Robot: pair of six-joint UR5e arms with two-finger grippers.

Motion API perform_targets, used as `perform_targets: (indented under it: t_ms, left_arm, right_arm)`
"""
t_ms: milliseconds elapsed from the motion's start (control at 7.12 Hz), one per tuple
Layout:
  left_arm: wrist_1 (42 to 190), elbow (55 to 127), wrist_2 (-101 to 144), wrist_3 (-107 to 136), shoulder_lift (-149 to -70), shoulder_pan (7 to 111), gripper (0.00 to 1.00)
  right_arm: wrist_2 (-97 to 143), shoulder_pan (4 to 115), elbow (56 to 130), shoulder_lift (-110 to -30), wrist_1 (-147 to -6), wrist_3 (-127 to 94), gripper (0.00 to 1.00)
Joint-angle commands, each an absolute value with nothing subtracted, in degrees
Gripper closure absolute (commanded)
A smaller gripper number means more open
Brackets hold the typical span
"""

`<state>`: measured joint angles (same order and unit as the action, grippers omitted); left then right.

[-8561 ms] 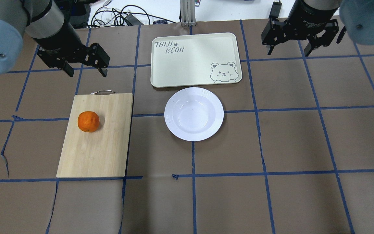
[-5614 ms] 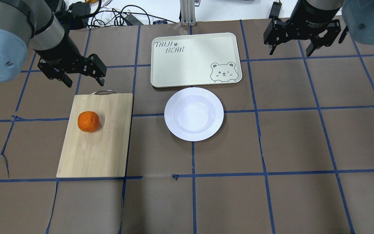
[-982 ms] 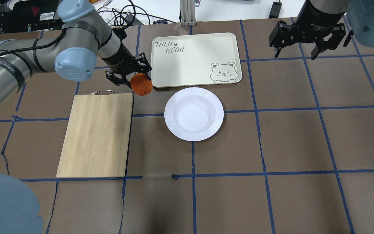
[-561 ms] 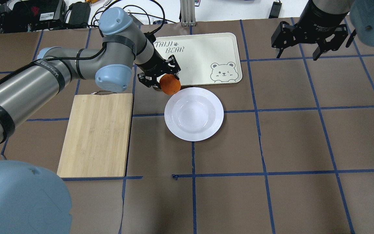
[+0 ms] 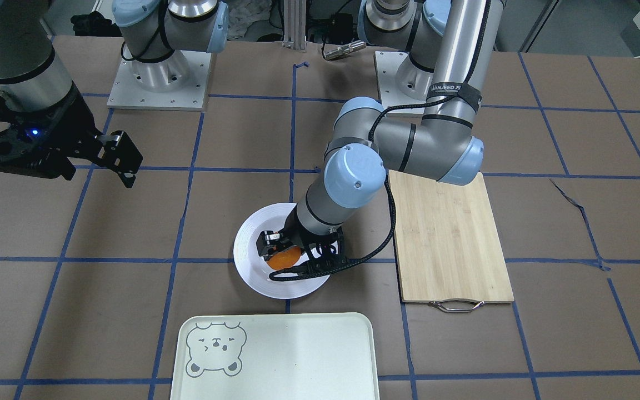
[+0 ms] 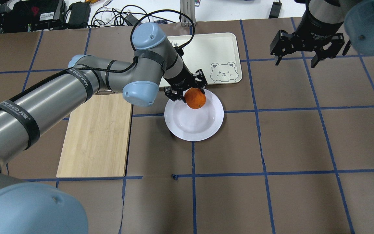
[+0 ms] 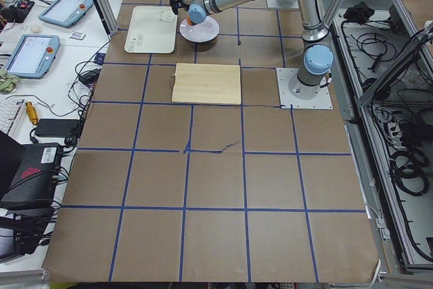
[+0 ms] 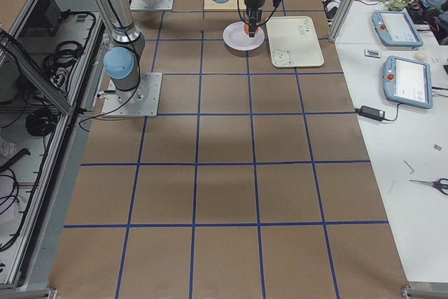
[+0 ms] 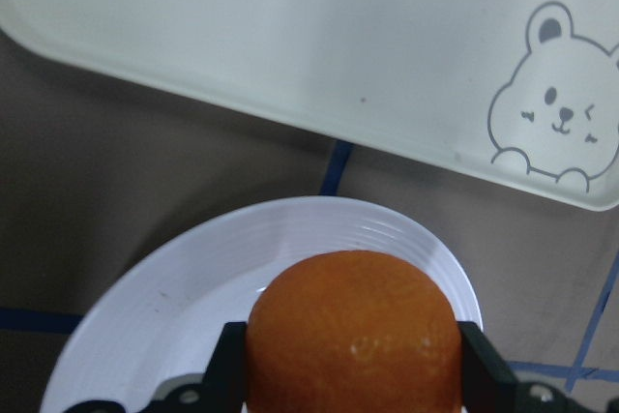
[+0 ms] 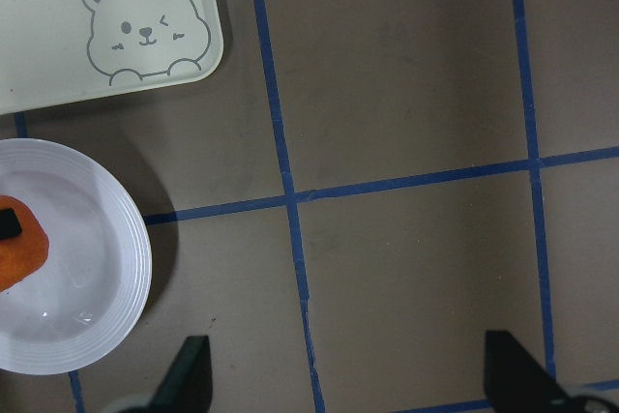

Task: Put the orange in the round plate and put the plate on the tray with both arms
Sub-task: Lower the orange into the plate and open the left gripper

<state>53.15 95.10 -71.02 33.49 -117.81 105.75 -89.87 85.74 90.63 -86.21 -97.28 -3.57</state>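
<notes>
"WANJEED" in white on a black band (image 5: 456,89) around the left arm (image 5: 463,39)

Orange (image 6: 195,98) held over round plate (image 6: 206,130); plate not yet on tray (image 6: 219,45).
The bright, dimpled orange is clamped between the left fingers (image 9: 481,367) above the plate; contact with it cannot be told. The glossy white plate, ribbed at the rim, lies flat on the table (image 6: 287,146) just beside the tray, a pale rectangle with a grey bear face. The right fingers (image 10: 513,365) hang spread, apart from the tray.
</notes>
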Motion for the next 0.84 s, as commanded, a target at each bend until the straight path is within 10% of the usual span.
perform_targets:
  t_ms: [0, 702]
  left_arm:
    - [52.56, 98.08, -71.45, 34.28, -116.9, 106.08, 0.0]
    - [70.16, 85.64, -84.17, 20.53, -109.36, 100.31, 0.0]
  right_arm:
    - [-89.74, 85.61, 90.88, -86.05, -97.29, -3.43, 0.0]
    - [-83.52, 83.41, 93.67, -85.69, -97.99, -2.91, 0.0]
